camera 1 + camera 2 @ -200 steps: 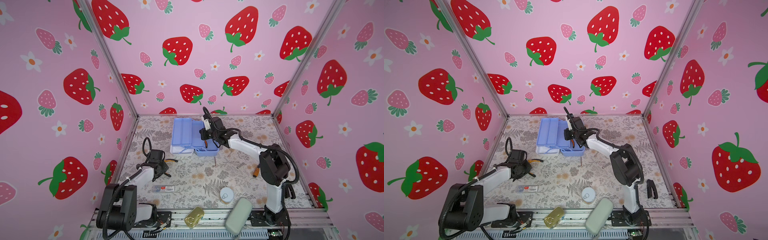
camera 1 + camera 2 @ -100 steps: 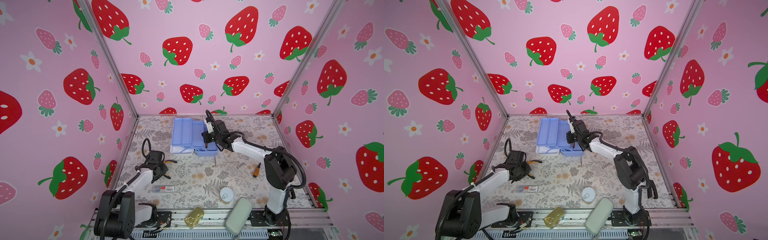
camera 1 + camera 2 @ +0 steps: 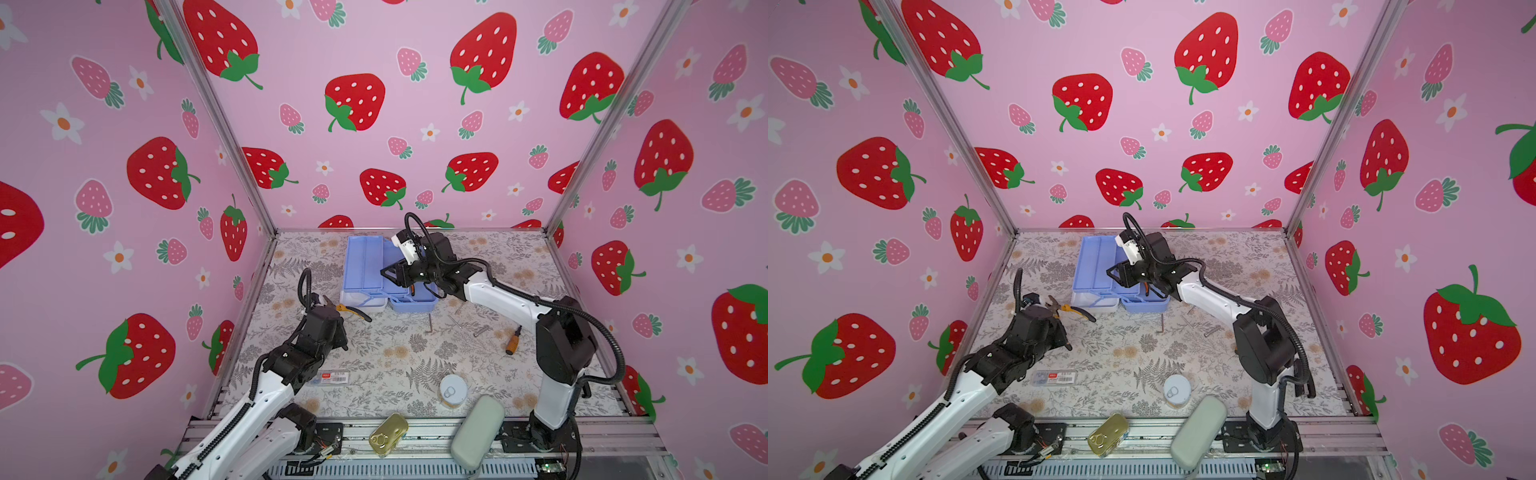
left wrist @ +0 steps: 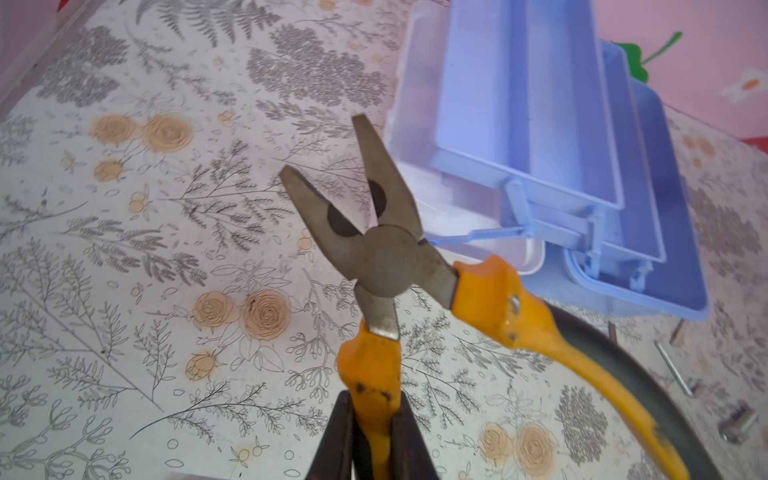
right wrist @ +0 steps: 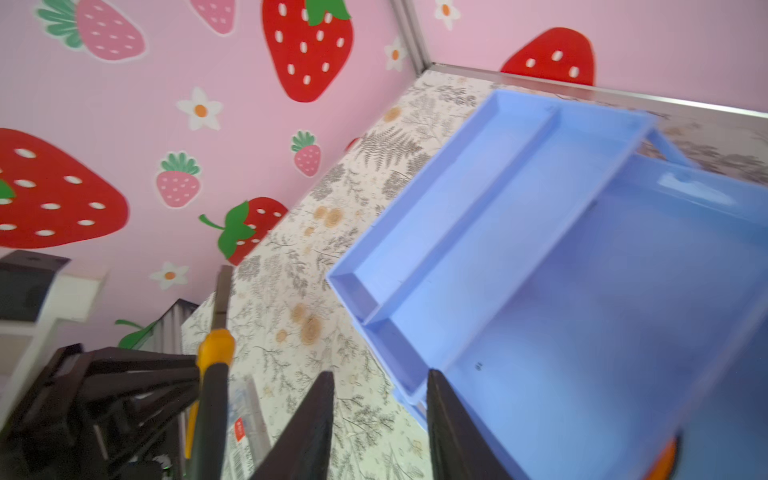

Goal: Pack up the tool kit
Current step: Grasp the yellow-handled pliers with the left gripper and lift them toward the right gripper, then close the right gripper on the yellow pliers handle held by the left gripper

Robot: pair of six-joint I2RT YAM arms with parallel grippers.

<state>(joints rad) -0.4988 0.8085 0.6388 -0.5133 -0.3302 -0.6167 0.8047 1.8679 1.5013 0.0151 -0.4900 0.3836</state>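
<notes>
- tool kit [image 3: 365, 266]: periwinkle-blue trays and base; lid [image 3: 357, 300] translucent white.
- walls [image 3: 415, 137], behind the kit: pink, printed with red and pale-pink strawberries, green leaves, and white flowers with orange centres.
- table cover [image 3: 374, 353], under the kit: off-white, with grey fern and sprig line-print and tan roses.
- pliers [image 4: 386, 257], left of the kit: dull grey head, orange-yellow handles, black along one handle.
- screwdriver [image 3: 512, 338], right of the kit: orange and black.
- in front of the kit: flat case [image 3: 332, 377] clear with a red label; can [image 3: 453, 390] white; tin [image 3: 388, 434] gold; oblong case [image 3: 476, 428] grey-green.
- arms [image 3: 498, 295]: white shells, black joints.
</notes>
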